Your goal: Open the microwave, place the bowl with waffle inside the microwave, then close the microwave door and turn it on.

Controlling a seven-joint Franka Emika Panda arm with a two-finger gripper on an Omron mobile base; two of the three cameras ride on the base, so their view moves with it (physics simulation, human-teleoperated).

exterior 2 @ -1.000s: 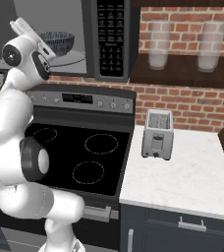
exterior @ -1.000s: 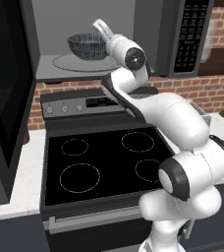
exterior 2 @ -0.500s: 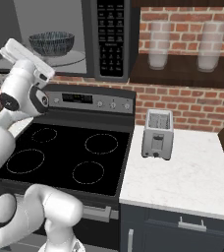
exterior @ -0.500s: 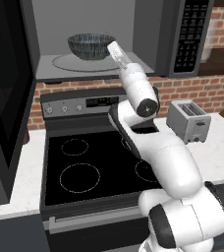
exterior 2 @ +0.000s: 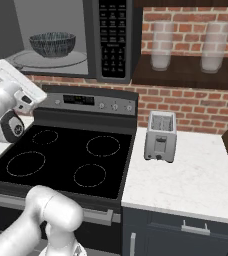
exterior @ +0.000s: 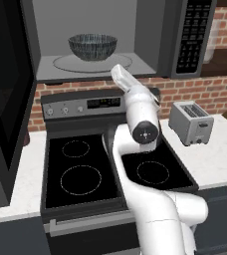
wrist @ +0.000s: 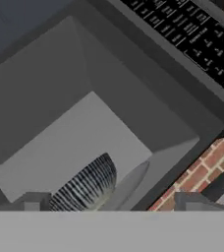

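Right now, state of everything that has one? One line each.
microwave: open, cavity exposed
microwave door: swung wide to the left
bowl: upright on the turntable inside
gripper: open, holding nothing, fingers apart below the cavity
toaster: slots empty
stove: burners dark

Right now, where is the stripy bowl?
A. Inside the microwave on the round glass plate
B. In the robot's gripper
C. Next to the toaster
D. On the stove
A. The bowl sits on the glass turntable inside the open microwave, above the stove and apart from the arm.
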